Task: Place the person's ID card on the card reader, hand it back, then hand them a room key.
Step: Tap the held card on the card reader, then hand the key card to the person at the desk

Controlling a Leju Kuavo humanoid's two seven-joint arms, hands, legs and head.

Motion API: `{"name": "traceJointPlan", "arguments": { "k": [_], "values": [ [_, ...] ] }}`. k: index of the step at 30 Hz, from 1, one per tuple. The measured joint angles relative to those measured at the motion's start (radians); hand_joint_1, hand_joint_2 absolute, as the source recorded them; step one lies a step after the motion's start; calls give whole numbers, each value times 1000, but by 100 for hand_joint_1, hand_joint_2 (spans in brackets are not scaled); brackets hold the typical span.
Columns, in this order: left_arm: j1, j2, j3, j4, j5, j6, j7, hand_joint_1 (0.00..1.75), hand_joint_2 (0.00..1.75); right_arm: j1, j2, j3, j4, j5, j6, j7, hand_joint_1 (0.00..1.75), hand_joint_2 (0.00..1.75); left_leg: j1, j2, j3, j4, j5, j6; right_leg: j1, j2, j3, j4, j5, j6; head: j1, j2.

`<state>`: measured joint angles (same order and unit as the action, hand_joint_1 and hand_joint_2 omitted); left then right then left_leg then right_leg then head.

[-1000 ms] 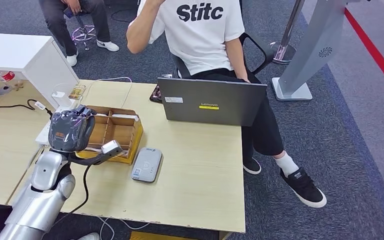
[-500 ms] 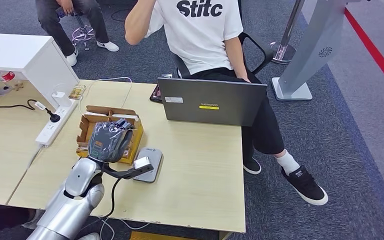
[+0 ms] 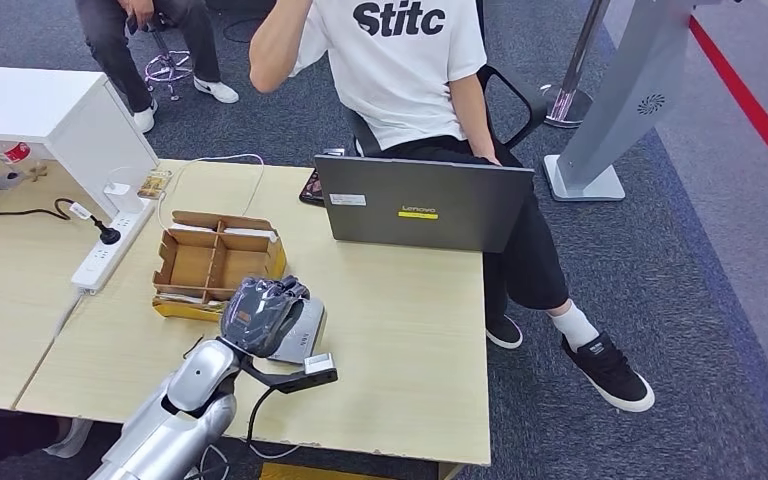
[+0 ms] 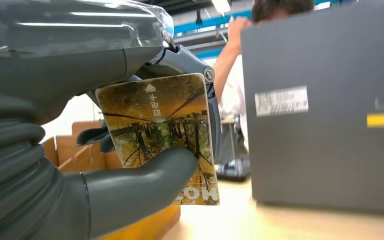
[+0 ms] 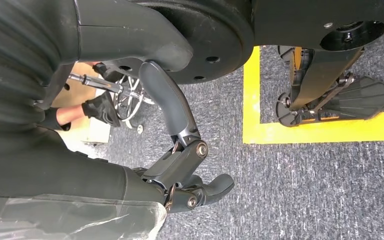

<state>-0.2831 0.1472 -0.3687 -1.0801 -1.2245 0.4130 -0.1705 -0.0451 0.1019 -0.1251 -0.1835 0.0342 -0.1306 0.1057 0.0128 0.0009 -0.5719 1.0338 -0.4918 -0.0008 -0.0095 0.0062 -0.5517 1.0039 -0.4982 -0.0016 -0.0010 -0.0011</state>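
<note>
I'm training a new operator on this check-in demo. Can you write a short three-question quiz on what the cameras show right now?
1. True or false: the left hand holds a card.
2. The left hand is over which item? A) the laptop B) the grey card reader C) the power strip
3. Fill in: the cardboard box sits between the power strip and the ____.

Key
1. True: in the left wrist view the thumb presses a picture-printed card against the fingers.
2. B: in the head view the hand covers part of the reader.
3. Laptop.

The right hand hangs over the carpet, fingers curled, holding nothing.
</note>
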Motion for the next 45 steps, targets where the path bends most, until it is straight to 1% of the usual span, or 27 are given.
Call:
{"name": "traceJointPlan", "arguments": {
  "k": [7, 11, 13, 16, 21, 25, 27, 31, 38, 41, 45],
  "values": [
    [-1, 1, -9, 53, 1, -43, 10, 175, 175, 0, 0, 0, 0, 9, 3, 6, 0, 175, 0, 0, 0, 0, 0, 0, 0, 0, 0, 0, 0, 0, 0, 0],
    [-4, 2, -14, 92, 2, -84, 11, 175, 175, 0, 0, 1, 0, 17, 5, 11, 0, 175, 0, 0, 0, 0, 0, 0, 0, 0, 0, 0, 0, 0, 0, 0],
    [-11, 2, -17, 106, 5, -86, 12, 175, 175, 0, 0, 1, 0, 20, 5, 11, 0, 175, 0, 0, 0, 0, 0, 0, 0, 0, 0, 0, 0, 0, 0, 0],
    [-15, 1, -19, 117, 27, -51, 2, 175, 175, 1, 0, 1, 0, 24, 3, 10, 0, 175, 0, 0, 0, 0, 0, 0, 0, 0, 1, 0, 0, 0, 0, 0],
    [-1, 2, -17, 118, 87, 73, -48, 175, 175, 2, 0, 2, 1, 33, -8, -4, 0, 175, 0, 0, 0, 0, 0, 0, 0, 0, 1, 0, 0, 0, 0, 0],
    [4, 3, 1, 103, 86, 181, -51, 175, 175, 2, 0, 3, 2, 39, -12, -9, 0, 175, 0, 0, 0, 0, 0, 0, 0, 0, 0, 0, 0, 0, 0, 0],
    [1, 3, 18, 86, 84, 209, -47, 175, 175, 2, 0, 3, 2, 41, -12, -10, 0, 175, 0, 0, 0, 0, 0, 0, 0, 0, 0, 0, 0, 0, 0, 0],
    [-18, 4, 59, 49, 79, 219, -36, 175, 175, 2, 0, 3, 3, 46, -11, -9, 0, 175, 0, 0, 0, 0, 1, 0, 0, 0, 0, 0, 0, 0, 0, 0],
    [-87, 12, 117, -2, 104, 213, -23, 175, 175, 2, 0, 3, 4, 52, -10, -8, 0, 175, 0, 0, 0, 0, 2, -1, 0, 0, 0, 0, 1, -1, 0, 0],
    [-122, 25, 137, -18, 121, 191, -24, 175, 175, 2, 0, 4, 4, 59, -10, -19, 0, 175, 0, 0, 0, 0, 2, -1, 0, 0, 0, 1, 1, -1, 0, 0],
    [-145, 48, 162, -37, 141, 172, -27, 175, 175, 3, 0, 5, 5, 62, -11, -35, 0, 175, 0, 0, 0, 0, 2, -1, 0, 0, 0, 1, 1, -1, 0, 0]
  ]
}}
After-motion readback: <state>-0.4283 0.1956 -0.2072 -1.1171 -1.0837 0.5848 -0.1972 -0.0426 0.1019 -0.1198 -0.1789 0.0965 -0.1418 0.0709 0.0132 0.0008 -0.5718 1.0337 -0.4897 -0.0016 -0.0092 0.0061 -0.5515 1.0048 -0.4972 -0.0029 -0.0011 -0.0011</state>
